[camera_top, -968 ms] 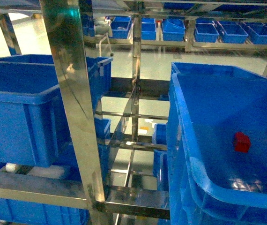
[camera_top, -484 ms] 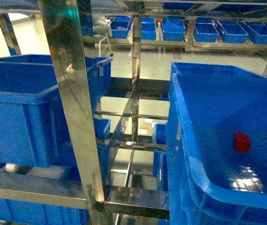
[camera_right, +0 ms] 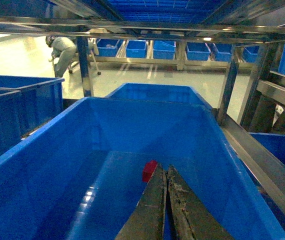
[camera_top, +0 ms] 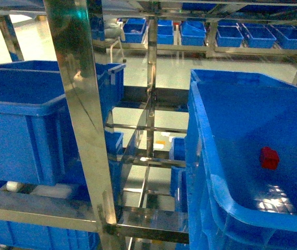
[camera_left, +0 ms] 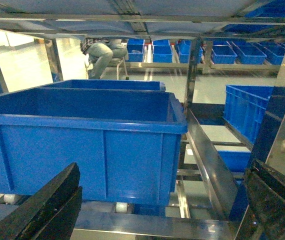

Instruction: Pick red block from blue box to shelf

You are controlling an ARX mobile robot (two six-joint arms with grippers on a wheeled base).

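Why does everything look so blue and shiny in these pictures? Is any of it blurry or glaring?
Head view: a bright glare patch on the blue box floor near the red block, and the shelf upright mirrors the room. Left wrist view: the left gripper fingers are dark, soft blurs at the bottom edge. Right wrist view: the right gripper is blurred close up, and the background floor is washed out.

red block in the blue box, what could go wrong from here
1. The right gripper is shut with its jaws together right in front of the red block; pushing on could shove the block away rather than grasp it.
2. The block lies deep inside the blue box, so the tall walls may crowd the jaws once they open.
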